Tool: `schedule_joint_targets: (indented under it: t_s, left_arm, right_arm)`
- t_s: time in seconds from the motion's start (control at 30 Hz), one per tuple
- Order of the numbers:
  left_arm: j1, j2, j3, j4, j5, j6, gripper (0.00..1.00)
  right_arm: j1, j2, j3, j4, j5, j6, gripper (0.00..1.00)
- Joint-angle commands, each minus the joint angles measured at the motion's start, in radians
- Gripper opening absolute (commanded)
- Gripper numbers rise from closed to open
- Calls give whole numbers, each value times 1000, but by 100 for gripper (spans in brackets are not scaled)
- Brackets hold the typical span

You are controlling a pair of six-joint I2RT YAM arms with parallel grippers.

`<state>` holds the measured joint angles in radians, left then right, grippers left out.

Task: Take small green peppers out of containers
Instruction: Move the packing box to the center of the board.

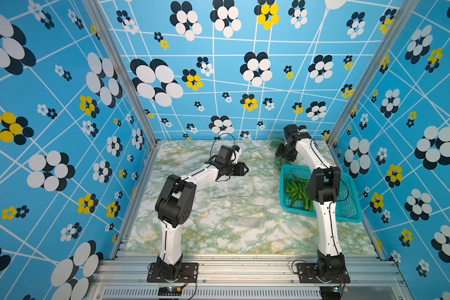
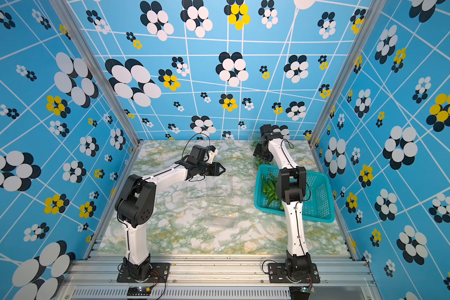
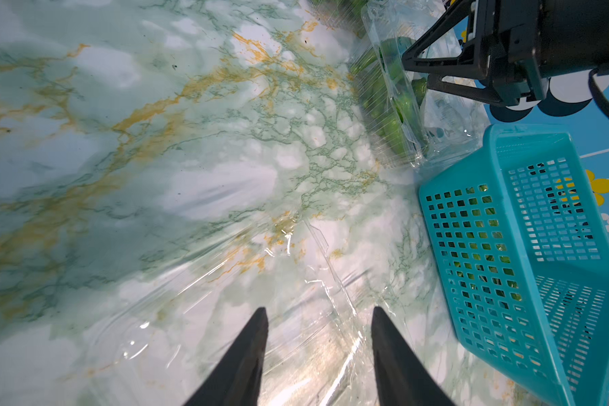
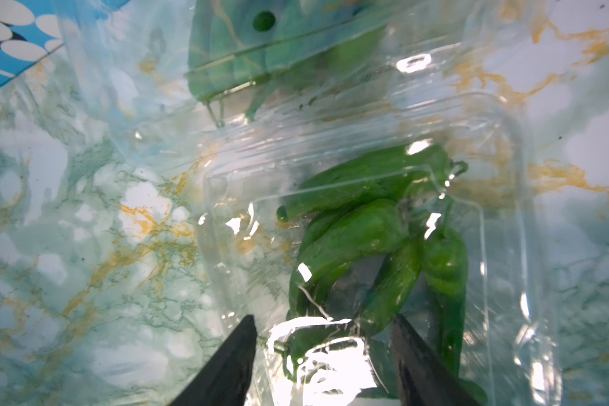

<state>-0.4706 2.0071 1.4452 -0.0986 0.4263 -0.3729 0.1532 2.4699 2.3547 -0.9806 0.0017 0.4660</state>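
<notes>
While the right end effector stands with fingers half-spread and clamps nothing, slender glossy small green peppers lie between and just ahead of them inside a clear ribbed plastic clamshell container. Likewise half-spread and empty, the left end effector hovers over an empty clear container on the marble-patterned counter.

my two top views sit high above the front rail, side by side, tilted down and back, taking in the whole table from afar. the left wrist view skims low over the table toward the basket and the right gripper. the right wrist view hangs close above a container of peppers; the left wrist view catches that same container from the side.
</notes>
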Motion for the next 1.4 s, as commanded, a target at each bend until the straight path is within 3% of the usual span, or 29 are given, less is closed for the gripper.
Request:
schedule_joint_targets:
  t_s: [0.0, 0.1, 0.33, 0.87, 1.13, 1.37]
  left_arm:
    - [10, -43, -25, -4, -9, 9, 49]
    - [14, -48, -34, -7, -10, 12, 49]
    - [33, -71, -74, 23, -9, -1, 49]
    - [47, -177, -165, 21, 30, 5, 49]
    - [7, -300, -259, -133, 91, 15, 49]
    - [-117, -380, -316, -400, 67, 89, 50]
  right_arm:
    - [43, 21, -69, -51, -22, -36, 61]
    - [45, -48, -163, 2, -79, -22, 62]
    - [76, -19, -171, -37, -224, -51, 61]
    - [237, -193, -495, 78, -219, -82, 59]
    - [249, -333, -574, 141, -73, -52, 60]
    - [247, -381, -506, 151, 90, -46, 63]
